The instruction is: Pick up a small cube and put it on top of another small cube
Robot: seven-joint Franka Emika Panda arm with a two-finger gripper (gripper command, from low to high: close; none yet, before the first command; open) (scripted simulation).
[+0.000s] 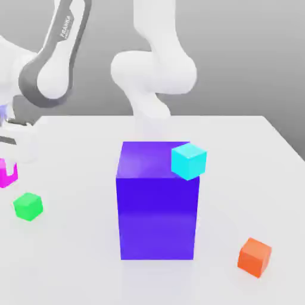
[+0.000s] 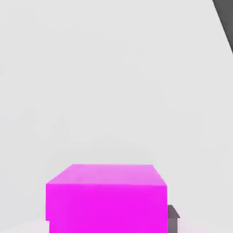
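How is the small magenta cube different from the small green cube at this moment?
1. Colour: the magenta cube is bright pink; the green cube is bright green.
2. State: the magenta cube is held in the shut gripper; nothing touches the green cube.
3. Place: the green cube rests on the white table; the magenta cube is at the exterior view's left edge, partly cut off.
Both look about equally small.

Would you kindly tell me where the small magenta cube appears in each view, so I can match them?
Exterior view: magenta cube at the far left edge, just above the green cube.
Hand view: magenta cube large and near, low in the picture.
Shared landmark: the white table.
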